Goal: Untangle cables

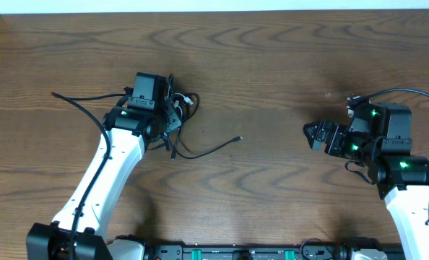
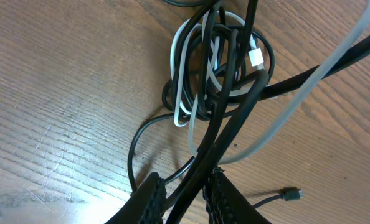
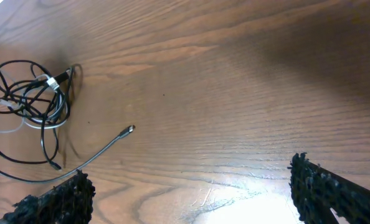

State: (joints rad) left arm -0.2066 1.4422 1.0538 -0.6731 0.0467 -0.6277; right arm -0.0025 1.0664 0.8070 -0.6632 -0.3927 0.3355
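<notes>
Left wrist view, nearest first: the left gripper [image 2: 184,180] is narrowed to a slit, with a black cord [image 2: 235,118] running up between its fingers. It looks like a pinch on that cord, though the contact sits at the frame's bottom edge and is not plain. Holding one strand this way would let the arm draw it out of the knot. Just beyond, the cables [image 2: 216,68] lie bunched on the table [image 2: 60,93], black loops wound round a white cord [image 2: 175,87], so the tangle is not yet undone. A free plug end [image 3: 130,129] trails out toward the table's middle. Farthest off, well apart on the other side, the right gripper [image 3: 190,174] hangs with its jaws spread wide and nothing between them, probably kept clear until there is a second strand to take.
</notes>
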